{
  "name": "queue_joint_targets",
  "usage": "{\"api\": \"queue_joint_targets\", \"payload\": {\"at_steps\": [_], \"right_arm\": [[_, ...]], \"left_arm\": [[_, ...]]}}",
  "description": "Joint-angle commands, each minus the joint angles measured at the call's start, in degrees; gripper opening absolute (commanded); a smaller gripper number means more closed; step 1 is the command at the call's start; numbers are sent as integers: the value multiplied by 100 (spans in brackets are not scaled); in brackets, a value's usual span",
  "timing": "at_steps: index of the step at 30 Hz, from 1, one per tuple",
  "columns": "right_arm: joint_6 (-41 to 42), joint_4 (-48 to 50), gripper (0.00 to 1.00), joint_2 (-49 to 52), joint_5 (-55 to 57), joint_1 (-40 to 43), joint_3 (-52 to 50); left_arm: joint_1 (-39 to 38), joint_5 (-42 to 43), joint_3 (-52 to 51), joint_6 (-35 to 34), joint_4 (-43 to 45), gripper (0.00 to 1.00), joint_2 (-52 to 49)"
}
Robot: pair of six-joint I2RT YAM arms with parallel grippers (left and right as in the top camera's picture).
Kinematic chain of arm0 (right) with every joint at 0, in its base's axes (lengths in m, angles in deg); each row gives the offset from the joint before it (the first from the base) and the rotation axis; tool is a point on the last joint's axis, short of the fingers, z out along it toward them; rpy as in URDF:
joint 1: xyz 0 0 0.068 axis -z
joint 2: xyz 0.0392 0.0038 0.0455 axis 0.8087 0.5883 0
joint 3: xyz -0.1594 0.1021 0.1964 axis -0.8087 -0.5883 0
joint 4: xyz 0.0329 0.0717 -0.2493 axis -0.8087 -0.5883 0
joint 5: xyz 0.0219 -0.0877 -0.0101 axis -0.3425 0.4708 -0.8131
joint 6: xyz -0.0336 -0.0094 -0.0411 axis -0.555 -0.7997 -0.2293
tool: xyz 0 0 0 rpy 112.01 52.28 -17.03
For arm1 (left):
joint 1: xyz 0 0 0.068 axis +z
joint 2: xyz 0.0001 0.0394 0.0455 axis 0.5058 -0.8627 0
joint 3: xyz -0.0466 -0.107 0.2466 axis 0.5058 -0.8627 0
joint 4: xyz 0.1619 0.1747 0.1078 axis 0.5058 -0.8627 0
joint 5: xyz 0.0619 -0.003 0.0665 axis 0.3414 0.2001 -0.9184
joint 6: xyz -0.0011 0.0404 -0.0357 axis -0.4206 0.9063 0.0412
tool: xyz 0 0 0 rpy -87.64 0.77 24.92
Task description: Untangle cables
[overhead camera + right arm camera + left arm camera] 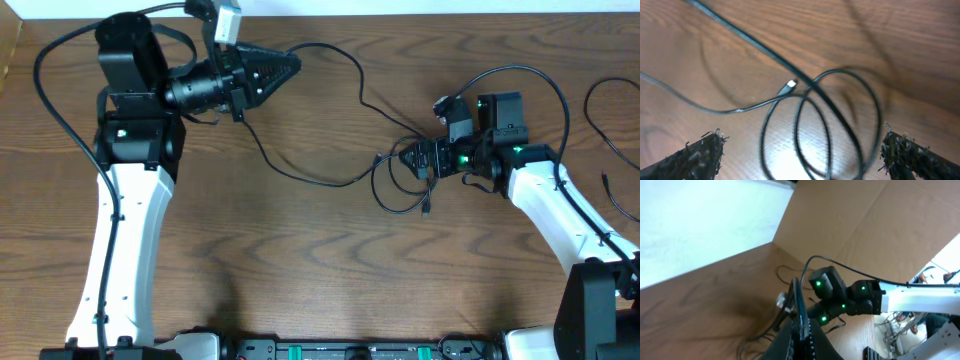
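A thin black cable (pixel 345 60) runs from the tip of my left gripper (pixel 293 66) across the table to a tangle of loops (pixel 398 188). The left gripper is raised at the back left and shut on this cable. In the left wrist view my right arm's silver wrist camera shows just beside the closed fingertips (pixel 801 325). My right gripper (pixel 408 160) hovers over the loops with its jaws wide open. In the right wrist view the black loops (pixel 815 125) and a small plug end (pixel 788 87) lie on the wood between the spread fingers (pixel 705 152); nothing is gripped.
A second strand (pixel 300 175) sags from under the left gripper toward the loops. Another thin black cable (pixel 592 115) lies near the right edge. A loose plug (pixel 427 211) points toward the front. The left arm's base (pixel 125 200) stands at the left.
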Motion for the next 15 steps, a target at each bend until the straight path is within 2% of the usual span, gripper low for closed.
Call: {"api": "queue_joint_targets", "payload": {"at_steps": [1,2,7,10,12,15], "right_arm": [[570,168,99,28,527,-31,31],[745,254,99,28,551,-33,31],[951,369,99,28,551,-33,31],[1016,476,99,28,551,-33,31],[1217,592,99,28,553,-33,31],[1558,796,99,28,549,-33,31]], "left_arm": [[142,-258,61,48,-321,8,63],[168,-667,61,168,-715,7,61],[164,-1652,61,562,-1910,8,59],[79,-1731,61,1447,-2859,8,59],[-103,-1753,61,2608,-3630,8,59],[-549,-2492,59,3757,-4459,8,48]]}}
